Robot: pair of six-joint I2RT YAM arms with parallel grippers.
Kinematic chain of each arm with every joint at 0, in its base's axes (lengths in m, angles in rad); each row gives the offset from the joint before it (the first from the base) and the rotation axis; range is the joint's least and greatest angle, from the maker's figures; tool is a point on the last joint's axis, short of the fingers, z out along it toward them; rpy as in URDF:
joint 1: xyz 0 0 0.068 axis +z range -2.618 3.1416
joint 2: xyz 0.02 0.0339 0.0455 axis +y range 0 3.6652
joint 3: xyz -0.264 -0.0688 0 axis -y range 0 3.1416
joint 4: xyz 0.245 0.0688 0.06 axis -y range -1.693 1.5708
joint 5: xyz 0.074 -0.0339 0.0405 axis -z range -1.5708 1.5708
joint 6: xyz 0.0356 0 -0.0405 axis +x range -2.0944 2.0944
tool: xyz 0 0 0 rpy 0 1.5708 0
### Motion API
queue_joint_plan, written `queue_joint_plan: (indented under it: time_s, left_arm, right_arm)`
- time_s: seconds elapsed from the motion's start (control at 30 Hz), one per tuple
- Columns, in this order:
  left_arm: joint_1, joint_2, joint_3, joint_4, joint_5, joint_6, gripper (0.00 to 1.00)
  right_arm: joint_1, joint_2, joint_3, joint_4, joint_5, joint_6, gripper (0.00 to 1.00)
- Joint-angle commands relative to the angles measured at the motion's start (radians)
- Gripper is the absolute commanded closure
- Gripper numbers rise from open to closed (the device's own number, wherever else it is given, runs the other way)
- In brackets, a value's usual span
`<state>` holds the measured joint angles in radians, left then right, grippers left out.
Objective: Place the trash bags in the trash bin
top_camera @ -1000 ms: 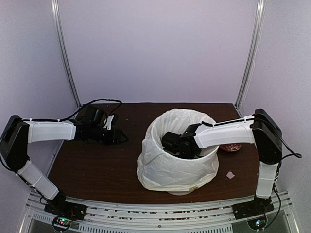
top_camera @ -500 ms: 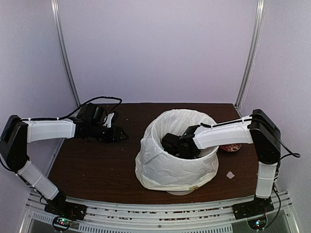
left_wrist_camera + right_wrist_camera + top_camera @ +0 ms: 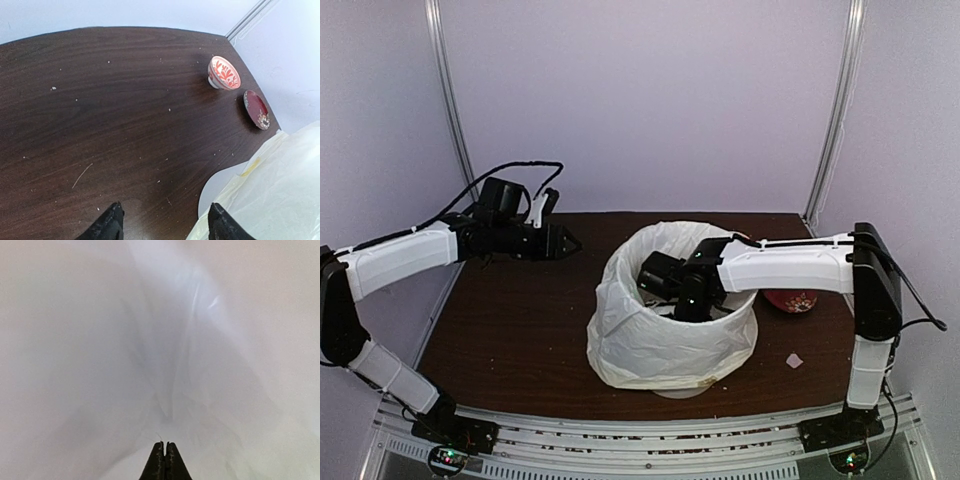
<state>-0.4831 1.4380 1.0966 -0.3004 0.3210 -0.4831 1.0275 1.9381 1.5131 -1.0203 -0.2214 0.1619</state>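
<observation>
The translucent white trash bag (image 3: 660,345) is draped over the trash bin, lining its mouth and covering its sides. Only the bin's pale base (image 3: 682,393) shows under the bag's hem, and no black label is visible. My right gripper (image 3: 672,292) reaches down inside the bag-lined mouth. In the right wrist view it (image 3: 165,446) is shut, with only white plastic (image 3: 165,340) ahead of it. My left gripper (image 3: 570,243) is open and empty, held above the table left of the bin. The left wrist view (image 3: 167,222) shows the bag (image 3: 285,185) and bin base (image 3: 220,185) by its right finger.
A red-patterned bowl (image 3: 224,73) and a dark red bowl (image 3: 256,109) sit at the far right of the brown table (image 3: 520,340); one bowl (image 3: 793,300) shows behind my right arm. A small paper scrap (image 3: 794,360) lies at the front right. Crumbs dot the table.
The bin and bag have shifted left with my right gripper inside them. My left arm has lifted.
</observation>
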Motion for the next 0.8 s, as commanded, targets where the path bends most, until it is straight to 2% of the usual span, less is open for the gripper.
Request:
queue_joint_plan:
  time_s: [0.0, 0.23, 0.5, 0.63, 0.77]
  left_arm:
    - [0.008, -0.021, 0.081, -0.031, 0.023, 0.021, 0.41]
    - [0.008, -0.044, 0.141, -0.040, 0.045, -0.029, 0.41]
    - [0.009, -0.070, 0.154, -0.049, 0.063, -0.033, 0.42]
    - [0.006, -0.079, 0.193, -0.088, 0.082, 0.009, 0.44]
    - [-0.035, -0.106, 0.235, -0.099, 0.091, 0.085, 0.45]
  right_arm:
    - [0.006, -0.064, 0.030, -0.050, 0.052, 0.011, 0.97]
    - [0.010, -0.128, 0.065, -0.083, 0.044, 0.036, 0.94]
    - [0.012, -0.173, 0.202, -0.152, 0.066, 0.057, 0.94]
    - [0.012, -0.179, 0.270, -0.207, 0.125, 0.076, 0.94]
    - [0.012, -0.214, 0.263, -0.220, 0.124, 0.091, 0.95]
